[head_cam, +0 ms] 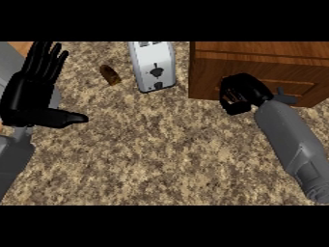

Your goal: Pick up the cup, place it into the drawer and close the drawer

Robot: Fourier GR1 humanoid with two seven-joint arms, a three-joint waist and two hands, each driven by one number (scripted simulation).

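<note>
Seemingly we set curled right hand (239,94) at drawer (267,60) front; left hand (30,94) spread, resting. Risk: drawer closed, cup (110,75) out near worktop's (167,149) far edge.

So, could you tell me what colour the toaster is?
The toaster is light silver-grey; head view.

Kitchen, as I see it: speckled granite counter (159,144) below me, silver two-slot toaster (153,66) standing on it, wooden drawer cabinet (267,60) just right of toaster.
</note>
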